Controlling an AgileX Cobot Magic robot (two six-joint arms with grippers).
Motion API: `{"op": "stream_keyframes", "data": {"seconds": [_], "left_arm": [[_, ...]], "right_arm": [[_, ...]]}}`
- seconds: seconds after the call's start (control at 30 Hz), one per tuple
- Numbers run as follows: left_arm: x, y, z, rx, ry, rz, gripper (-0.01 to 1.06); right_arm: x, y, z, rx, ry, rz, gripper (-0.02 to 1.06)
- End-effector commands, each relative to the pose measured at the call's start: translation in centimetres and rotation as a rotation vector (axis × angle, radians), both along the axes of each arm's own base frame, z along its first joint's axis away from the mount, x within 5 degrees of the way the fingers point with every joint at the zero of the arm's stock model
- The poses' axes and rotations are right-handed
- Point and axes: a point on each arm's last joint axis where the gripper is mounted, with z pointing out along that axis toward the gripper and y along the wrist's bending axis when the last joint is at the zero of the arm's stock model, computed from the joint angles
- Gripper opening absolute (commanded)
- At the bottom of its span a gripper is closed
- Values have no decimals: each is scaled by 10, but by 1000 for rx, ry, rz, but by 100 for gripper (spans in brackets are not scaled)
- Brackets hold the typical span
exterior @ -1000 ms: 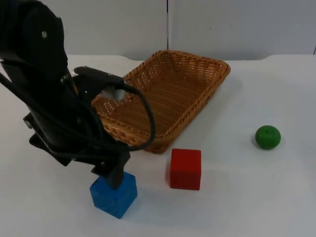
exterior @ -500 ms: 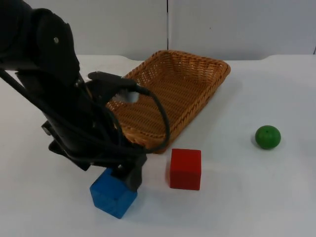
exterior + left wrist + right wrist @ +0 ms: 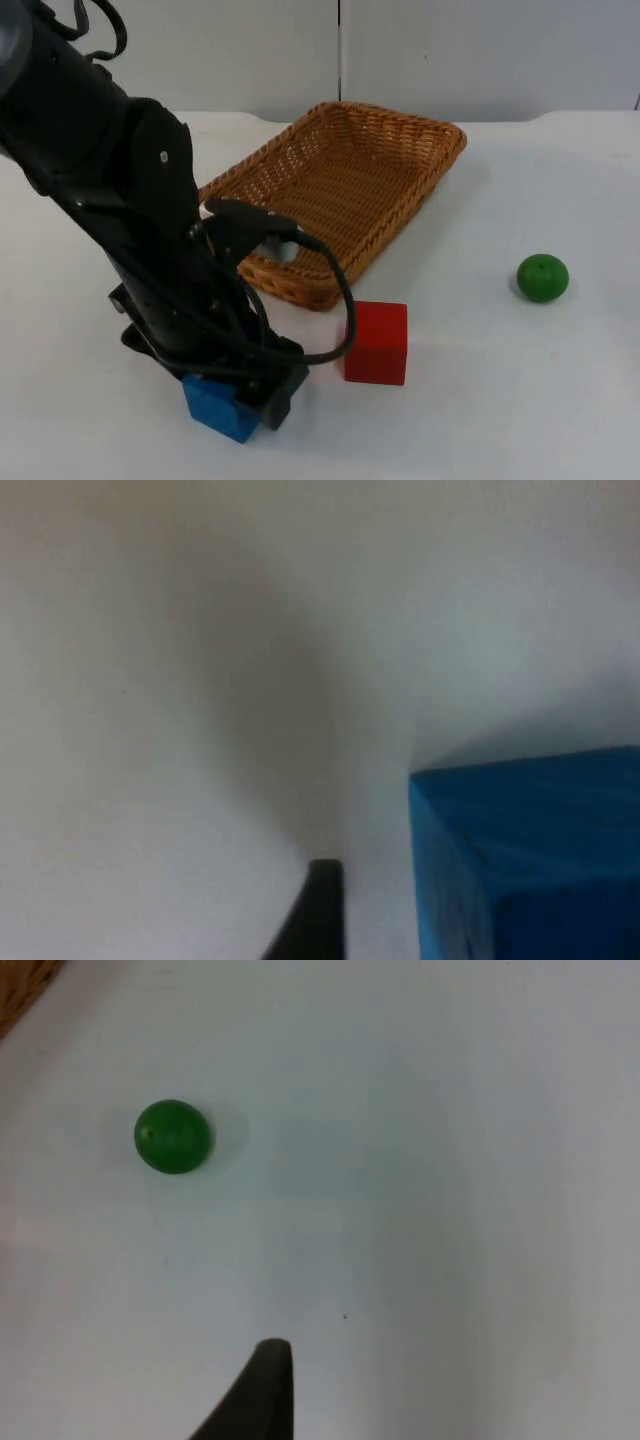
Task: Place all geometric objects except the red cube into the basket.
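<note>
Closest to the camera in the top view, the left gripper (image 3: 262, 400) is sitting right down on the blue cube (image 3: 216, 408), covering most of its top so just the lower left part is poking out from under the black arm. It's not squeezing the cube, but can't really tell whether its fingers are spread, the arm is blocking that bit. In the left wrist view one black fingertip (image 3: 312, 912) is standing on the white table (image 3: 150, 680) just beside the cube's (image 3: 530, 860) near face, with a thin strip of table showing between them, so at least that finger isn't touching it.

A little further back, the red cube (image 3: 376, 342) is sitting flat on the table (image 3: 500, 400), just to the side of the blue one and just in front of the basket's near corner, not touching either.

Off to the right side and well apart from everything else, the green ball (image 3: 542, 277) is lying on the bare tabletop. The right wrist view is looking down at that same ball (image 3: 173, 1136), with one black fingertip (image 3: 262, 1390) of the right gripper hanging well short of it. Can't tell how that gripper's fingers are set either.

Furthest back, the wicker basket (image 3: 420, 180) is sitting angled on the table with nothing in it.
</note>
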Motion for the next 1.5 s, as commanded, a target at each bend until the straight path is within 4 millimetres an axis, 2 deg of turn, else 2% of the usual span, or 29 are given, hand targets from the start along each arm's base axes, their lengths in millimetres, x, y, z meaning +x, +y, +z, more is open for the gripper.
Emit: {"op": "stream_keyframes", "data": {"seconds": [0.0,0.07,0.1,0.2,0.3,0.37,0.4,0.43,0.57,0.63,0.67,0.73,0.83,0.87,0.93,0.97,1.0,1.07,1.1,1.17,1.2,1.33,1.4,1.47], "left_arm": [[1,-2,1,-7,-13,12,71],[0,-2,1,-5,-8,12,44],[0,-2,1,-5,-8,12,44],[0,-2,0,-4,0,17,-1],[-2,-1,5,-1,15,16,0],[-4,-1,19,-6,10,7,0],[-5,0,36,-22,-25,-2,0],[-5,0,36,-22,-25,-2,0],[-3,2,84,-91,-169,-7,0],[9,1,106,-121,-243,-1,0],[9,1,106,-121,-243,-1,0],[27,-4,125,-124,-292,-20,0],[50,-12,138,-97,-364,-64,0],[50,-12,138,-97,-364,-64,0],[74,-18,139,-79,-388,-71,0],[79,-20,138,-78,-391,-71,0],[95,-20,131,-70,-382,-54,0],[100,-21,129,-70,-381,-50,0],[115,-20,123,-65,-377,-35,0],[129,-22,106,-48,-346,-32,0],[129,-22,106,-48,-346,-32,0],[145,-29,73,-23,-320,-54,0],[147,-30,67,-20,-313,-55,0],[149,-31,53,-10,-290,-58,2]], "right_arm": [[1,-1,4,-4,-23,-4,105],[2,-1,4,-4,-25,-4,105],[2,-1,4,-4,-25,-4,105],[2,-2,4,-21,-26,-2,105],[2,-2,4,-21,-26,-2,105],[2,-2,4,-21,-26,-2,105],[2,-2,4,-21,-26,-2,105],[2,-2,4,-21,-26,-2,105],[2,-2,4,-21,-26,-2,105],[2,-2,4,-21,-26,-2,105],[2,-2,4,-21,-26,-2,105],[2,-2,4,-21,-26,-2,105],[2,-2,4,-21,-26,-2,105],[2,-2,4,-21,-26,-2,105],[2,-2,4,-21,-26,-2,105],[2,-2,4,-21,-26,-2,105],[1,-2,4,-21,-23,-2,105],[1,-2,4,-21,-23,-2,105],[1,-2,3,-21,-22,-2,105],[1,-2,3,-21,-22,-2,105],[1,-2,3,-21,-22,-2,105],[1,-2,3,-21,-22,-2,105],[1,-2,4,-21,-24,-2,105],[2,-2,4,-21,-26,-2,105]]}}
